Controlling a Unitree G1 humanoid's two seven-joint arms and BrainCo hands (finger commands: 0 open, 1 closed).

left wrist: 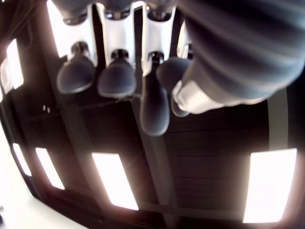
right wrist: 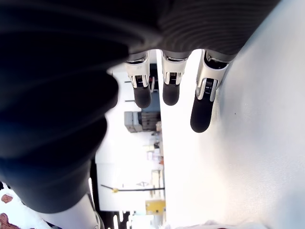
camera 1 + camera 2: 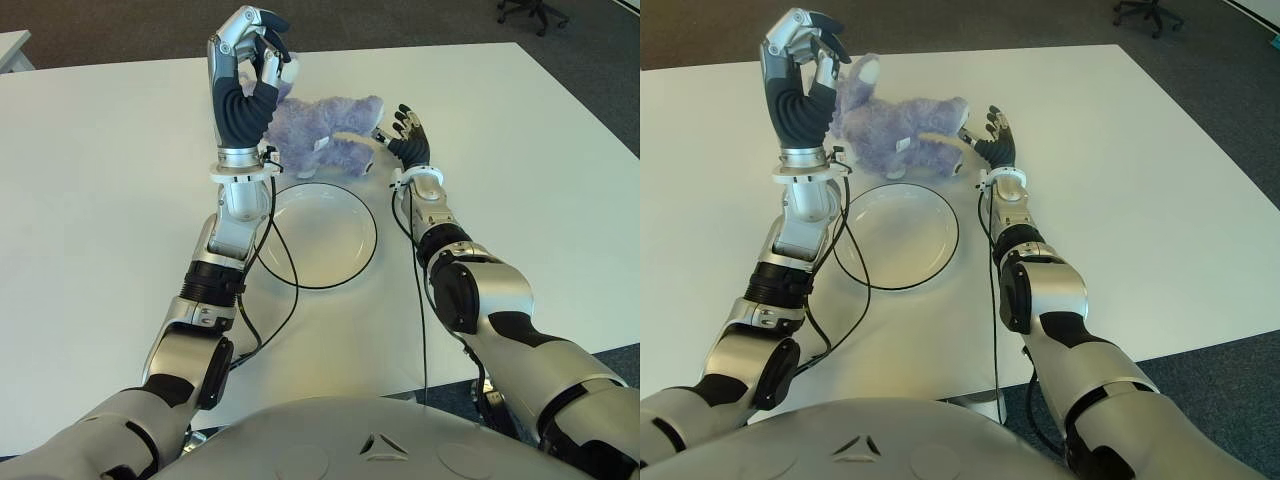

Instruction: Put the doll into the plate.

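Currently: left hand (image 3: 250,75) raised upright, fingers (image 1: 114,76) curled, gripping nothing. Doll (image 3: 325,135), purple plush, lies on the table (image 3: 100,200) just behind that hand and close beside the right hand (image 3: 408,135), on its left. Right hand low by the table, fingers (image 2: 200,112) extended, empty. Plate (image 3: 345,270) sits below both hands, nearer the robot, doll outside it.

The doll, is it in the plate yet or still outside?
Outside. The purple doll lies on the table just beyond the plate, which holds nothing. Neither the raised left hand nor the right hand beside it holds it.
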